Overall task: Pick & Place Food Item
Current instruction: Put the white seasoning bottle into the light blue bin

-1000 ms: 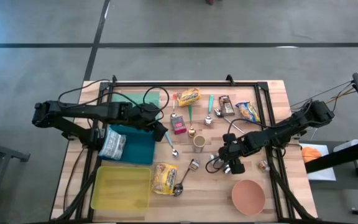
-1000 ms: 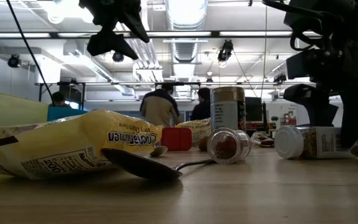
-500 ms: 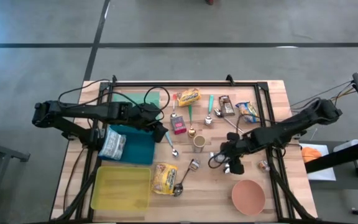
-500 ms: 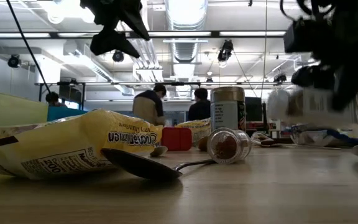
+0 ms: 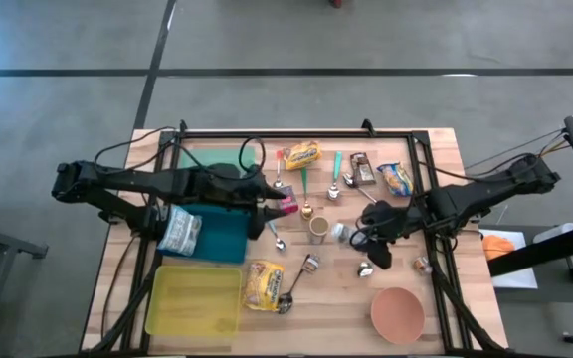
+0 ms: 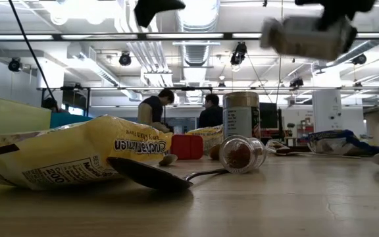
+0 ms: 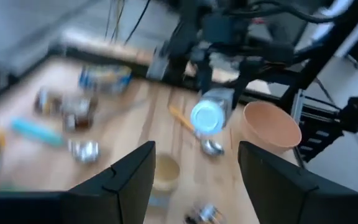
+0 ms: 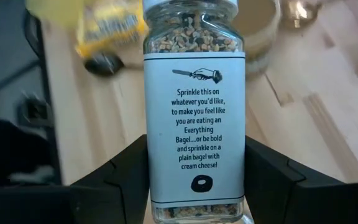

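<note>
A glass seasoning jar (image 8: 194, 106) with a white label and a white cap hangs in the air over the table's middle right, with my right gripper (image 5: 356, 237) shut on it. The low view shows the jar (image 6: 304, 36) high above the table top. The left wrist view shows its cap end (image 7: 207, 117). My left gripper (image 5: 275, 206) is open with nothing between its fingers. It hovers above a small red box (image 5: 288, 205) near the table's middle and faces the jar. My right gripper pinches the jar's labelled body near its base end (image 8: 160, 190) between its two fingers (image 8: 126, 177), one on each side. The jar sticks out forward from between the fingers. It is lifted clear of the table and lies nearly level, cap toward the table's left.
On the table are a teal tray (image 5: 222, 239), a yellow tray (image 5: 195, 298), a yellow snack bag (image 5: 262, 283), a pink bowl (image 5: 398, 313), a small cup (image 5: 318, 228), a spice jar on its side (image 6: 242, 153), spoons and snack packets along the far edge.
My right gripper has risen and rolled its wrist. The seasoning jar, which lay on its side on the table, is now lifted high and clear. My left gripper has risen a little, moved toward the table's right over the red box, and rolled.
</note>
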Available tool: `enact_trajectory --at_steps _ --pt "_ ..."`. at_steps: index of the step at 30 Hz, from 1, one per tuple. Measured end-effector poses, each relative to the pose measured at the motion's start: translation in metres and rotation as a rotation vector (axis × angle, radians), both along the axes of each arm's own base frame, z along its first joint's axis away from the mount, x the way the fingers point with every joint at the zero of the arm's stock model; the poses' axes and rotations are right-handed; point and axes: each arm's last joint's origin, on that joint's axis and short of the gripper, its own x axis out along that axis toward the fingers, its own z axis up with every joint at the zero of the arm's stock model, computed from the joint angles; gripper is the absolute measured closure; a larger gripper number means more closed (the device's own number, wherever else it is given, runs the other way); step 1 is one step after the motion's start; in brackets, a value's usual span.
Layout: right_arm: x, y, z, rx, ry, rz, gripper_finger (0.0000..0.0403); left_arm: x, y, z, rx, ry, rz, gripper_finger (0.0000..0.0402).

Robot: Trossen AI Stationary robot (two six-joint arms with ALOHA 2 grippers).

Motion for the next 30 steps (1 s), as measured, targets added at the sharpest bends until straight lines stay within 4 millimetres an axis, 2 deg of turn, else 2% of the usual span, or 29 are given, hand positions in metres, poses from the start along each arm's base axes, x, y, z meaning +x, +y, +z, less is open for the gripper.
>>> enact_trajectory --at_steps 5,11,13,17,22,30 --pt "0.018 0.006 0.029 0.038 -0.082 -0.019 0.0208 0.001 -0.006 0.003 0.196 -0.037 -0.091 0.0136" --pt "0.044 0.006 0.062 0.035 -0.162 -0.002 0.0208 0.000 -0.017 0.003 0.534 -0.050 -0.211 0.0091" --pt "0.053 0.005 0.069 0.048 -0.175 0.013 0.0208 0.000 -0.022 0.004 0.658 -0.057 -0.232 0.0083" --pt "0.071 0.002 0.071 0.088 -0.148 0.055 0.0208 -0.001 -0.033 0.007 0.834 -0.093 -0.272 0.0079" --pt "0.090 0.000 0.073 0.143 -0.139 0.086 0.0208 -0.002 -0.041 0.007 0.909 -0.107 -0.321 0.0082" --pt "0.102 -0.003 0.084 0.192 -0.160 0.127 0.0208 -0.004 -0.051 0.007 0.935 -0.165 -0.446 0.0087"
